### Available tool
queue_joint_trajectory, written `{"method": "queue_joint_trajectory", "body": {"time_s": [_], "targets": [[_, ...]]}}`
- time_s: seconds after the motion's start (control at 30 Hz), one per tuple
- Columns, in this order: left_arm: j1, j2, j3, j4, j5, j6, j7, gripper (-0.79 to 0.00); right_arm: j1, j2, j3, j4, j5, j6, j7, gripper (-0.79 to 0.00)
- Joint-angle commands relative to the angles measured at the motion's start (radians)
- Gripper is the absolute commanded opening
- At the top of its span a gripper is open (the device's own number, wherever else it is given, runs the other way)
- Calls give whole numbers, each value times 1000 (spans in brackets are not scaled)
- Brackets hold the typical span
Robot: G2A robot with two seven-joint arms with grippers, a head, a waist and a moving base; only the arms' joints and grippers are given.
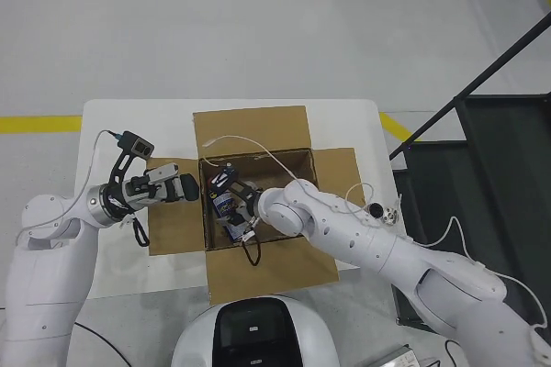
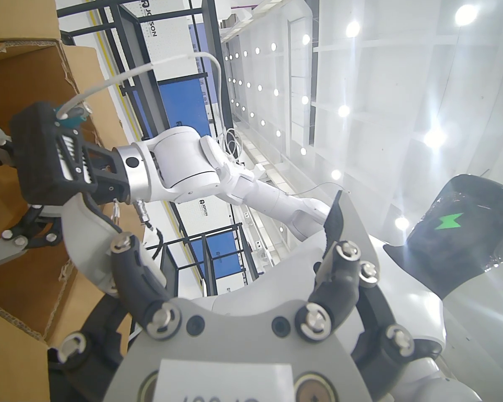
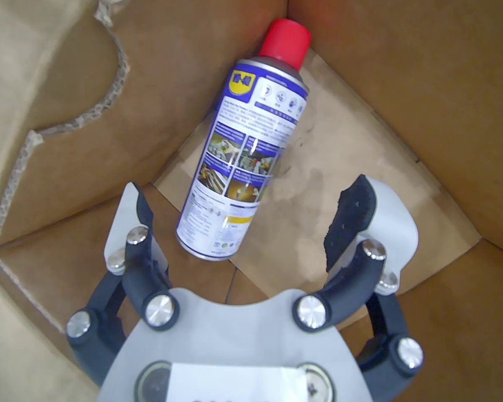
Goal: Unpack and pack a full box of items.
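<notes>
Hanging down inside the box (image 3: 402,64), the right gripper (image 3: 245,192) has its jaws spread wide, with nothing in them. Just past the fingertips (image 3: 354,207) sits the can (image 3: 239,156): blue and white label, red cap. Its base end is nearest the gripper and the cap is tucked right into a corner where two walls meet. Can't honestly tell if it's lying flat on the floor or leaning up into that corner. The pads sit either side of the base end but aren't touching it.

From the top view, the box (image 1: 253,128) sits mid-table (image 1: 138,119) with all four flaps folded out, and the right gripper (image 1: 231,209) is down in the left half of it.

The left gripper (image 1: 185,186) hangs over the left flap, just outside that wall, pointing at the box. In its own wrist view the left gripper (image 2: 209,215) has its jaws open too, gripping nothing.

A white cable (image 1: 248,142) arcs over the far side of the box.
</notes>
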Motion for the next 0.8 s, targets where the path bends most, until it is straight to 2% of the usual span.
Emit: {"method": "queue_joint_trajectory", "body": {"time_s": [0.0, 0.17, 0.33, 0.53, 0.77], "targets": [[26, 6, -48, -8, -8, -20, 62, 0, 0, -7, 3, 5, -5, -4, -6, 0], [104, 24, -173, -36, 0, -46, 124, 0, -19, -8, 22, 6, -21, -18, 8, 0], [173, 33, -239, -68, 18, -50, 194, 0, -38, -8, 38, 6, -40, -26, 27, 0], [221, 38, -271, -103, 20, -62, 221, 0, -42, -25, 35, 24, -65, -1, 55, 0], [238, 41, -263, -120, 18, -65, 228, 0, -40, -46, 44, 76, -89, 42, 60, 0]]}}
